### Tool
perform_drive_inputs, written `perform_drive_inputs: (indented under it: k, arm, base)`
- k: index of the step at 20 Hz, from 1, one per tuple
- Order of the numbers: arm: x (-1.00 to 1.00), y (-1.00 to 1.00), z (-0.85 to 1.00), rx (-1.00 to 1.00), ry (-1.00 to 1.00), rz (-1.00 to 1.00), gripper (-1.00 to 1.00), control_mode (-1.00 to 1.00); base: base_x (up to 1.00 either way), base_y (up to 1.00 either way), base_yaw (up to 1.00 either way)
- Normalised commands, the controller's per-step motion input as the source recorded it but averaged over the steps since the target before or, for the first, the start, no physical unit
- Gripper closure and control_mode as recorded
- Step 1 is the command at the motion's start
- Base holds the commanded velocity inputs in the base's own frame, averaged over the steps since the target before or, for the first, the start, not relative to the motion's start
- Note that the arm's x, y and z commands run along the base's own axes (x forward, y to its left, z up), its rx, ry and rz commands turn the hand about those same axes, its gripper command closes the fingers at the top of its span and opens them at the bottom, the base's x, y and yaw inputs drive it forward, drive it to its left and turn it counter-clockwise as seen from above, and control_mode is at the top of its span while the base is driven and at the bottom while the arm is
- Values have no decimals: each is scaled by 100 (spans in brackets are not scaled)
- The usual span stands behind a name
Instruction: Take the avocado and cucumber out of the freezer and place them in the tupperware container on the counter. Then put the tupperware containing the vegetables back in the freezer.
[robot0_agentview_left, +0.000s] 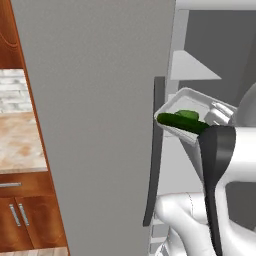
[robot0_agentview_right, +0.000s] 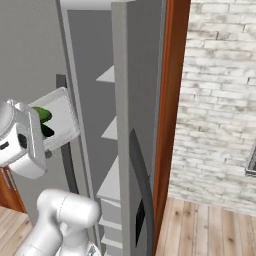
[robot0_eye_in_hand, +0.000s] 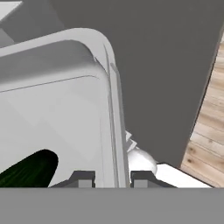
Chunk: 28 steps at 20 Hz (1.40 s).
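You have the shallow pale grey rectangular tupperware container (robot0_agentview_left: 186, 102) lifted off any surface and carried in the air at the open front of the tall matte-grey freezer (robot0_agentview_left: 100, 100). The two-finger gripper (robot0_eye_in_hand: 113, 178) is pinching the container's rim: in the hand view one dark fingertip sits on each side of the thin wall, pressed together on it near a rounded corner.

Look at the left base view and you see the container tilted, its open side turned toward the camera, just beside the dark grey vertical bar handle (robot0_agentview_left: 156, 150) of the freezer door. The long, dark green, glossy cucumber (robot0_agentview_left: 181, 122) lies inside it along the lower rim, and a lighter green rounded piece (robot0_agentview_left: 188, 115) rests just behind the cucumber, touching it; you cannot tell from these pictures exactly what that piece is. In the hand view the cucumber's dark end shows at the lower left of the tray floor.

From the right base view the container (robot0_agentview_right: 60, 120) stands out from the white hand, beside the freezer's pale shelves (robot0_agentview_right: 111, 75) that step down inside the open compartment. The beige-pink marbled counter (robot0_agentview_left: 20, 142) over reddish-brown cabinets lies well apart, to the left of the freezer door. A whitewashed brick wall (robot0_agentview_right: 220, 100) and a wooden floor (robot0_agentview_right: 210, 230) sit to the right of the freezer.
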Motion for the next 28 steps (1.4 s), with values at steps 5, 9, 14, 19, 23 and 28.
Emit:
perform_drive_inputs:
  k: [5, 9, 14, 19, 23, 28]
  arm:
    - [0, -21, 24, 18, -4, -39, 100, -100]
    - [13, -19, 25, 24, -7, -36, 100, -100]
    - [57, 0, 8, 18, -10, -31, 100, -100]
    - [86, 0, 0, 11, -6, -23, 100, -100]
    - [82, -8, 1, 10, -8, -13, 100, -100]
    - [71, -20, 5, 10, -13, -1, 100, -100]
  base:
    - [0, 0, 0]
    - [0, 0, 0]
    - [0, 0, 0]
    - [0, 0, 0]
    - [0, 0, 0]
    - [0, 0, 0]
